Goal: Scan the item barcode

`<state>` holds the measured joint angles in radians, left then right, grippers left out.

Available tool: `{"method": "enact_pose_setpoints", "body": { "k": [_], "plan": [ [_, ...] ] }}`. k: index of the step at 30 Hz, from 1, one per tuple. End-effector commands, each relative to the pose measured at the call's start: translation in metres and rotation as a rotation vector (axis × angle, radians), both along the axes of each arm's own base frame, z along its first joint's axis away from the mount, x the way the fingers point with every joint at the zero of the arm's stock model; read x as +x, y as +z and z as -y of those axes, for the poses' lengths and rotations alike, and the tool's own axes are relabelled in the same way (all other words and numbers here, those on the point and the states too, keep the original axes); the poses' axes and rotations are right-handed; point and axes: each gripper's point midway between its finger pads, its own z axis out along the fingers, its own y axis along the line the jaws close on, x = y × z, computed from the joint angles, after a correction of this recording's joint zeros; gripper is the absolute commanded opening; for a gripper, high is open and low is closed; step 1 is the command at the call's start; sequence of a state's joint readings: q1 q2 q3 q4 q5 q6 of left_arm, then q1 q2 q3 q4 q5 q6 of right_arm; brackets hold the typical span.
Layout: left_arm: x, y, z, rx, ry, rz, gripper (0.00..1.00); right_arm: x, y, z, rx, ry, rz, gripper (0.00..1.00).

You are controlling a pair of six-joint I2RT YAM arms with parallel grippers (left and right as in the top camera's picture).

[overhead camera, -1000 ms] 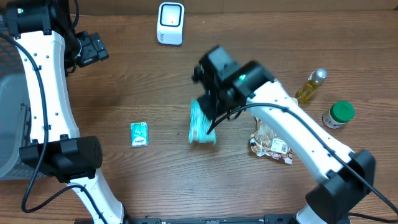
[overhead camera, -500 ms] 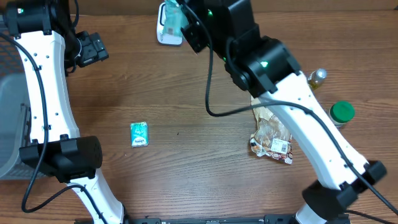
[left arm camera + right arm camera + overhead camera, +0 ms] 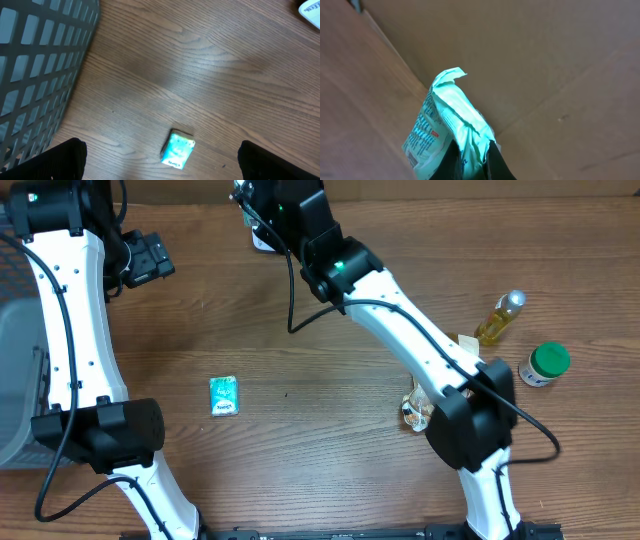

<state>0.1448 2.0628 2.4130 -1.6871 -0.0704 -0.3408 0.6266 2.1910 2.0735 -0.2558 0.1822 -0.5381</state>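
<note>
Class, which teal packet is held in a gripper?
The crumpled packet pinched in the right gripper; the small flat packet lies loose on the table.

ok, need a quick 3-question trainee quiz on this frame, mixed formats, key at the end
1. What does the right gripper hold? A) a teal pouch B) a soda can C) nothing
2. True or false: the left gripper is shut.
3. Fill in: the small teal packet lies on the robot's ___ side.

Key: 1 A; 2 false, its fingers stand wide apart; 3 left.
</note>
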Motion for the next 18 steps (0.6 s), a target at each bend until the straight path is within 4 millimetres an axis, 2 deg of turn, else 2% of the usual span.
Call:
{"method": "enact_pose_setpoints", "body": {
  "k": [1, 5, 9, 13, 18],
  "plan": [
    [-0.004, 0.008, 0.002, -0.005, -0.007, 0.017, 0.99, 0.031, -0.012, 0.018, -0.004, -0.055, 0.045, 0.04],
    [-0.004, 0.008, 0.002, -0.005, -0.007, 0.017, 1.0, 0.06, -0.043, 0.027, 0.017, -0.091, 0.077, 0.04],
    [-0.004, 0.008, 0.002, -0.005, -0.007, 0.017, 1.0, 0.089, -0.065, 0.037, 0.072, -0.127, 0.15, 0.04],
    [-0.004, 0.008, 0.002, -0.005, -0.007, 0.017, 1.0, 0.106, -0.071, 0.044, 0.137, -0.146, 0.255, 0.04],
    [-0.004, 0.008, 0.002, -0.005, -0.007, 0.017, 1.0, 0.109, -0.069, 0.042, 0.201, -0.145, 0.354, 0.04]
  ]
}}
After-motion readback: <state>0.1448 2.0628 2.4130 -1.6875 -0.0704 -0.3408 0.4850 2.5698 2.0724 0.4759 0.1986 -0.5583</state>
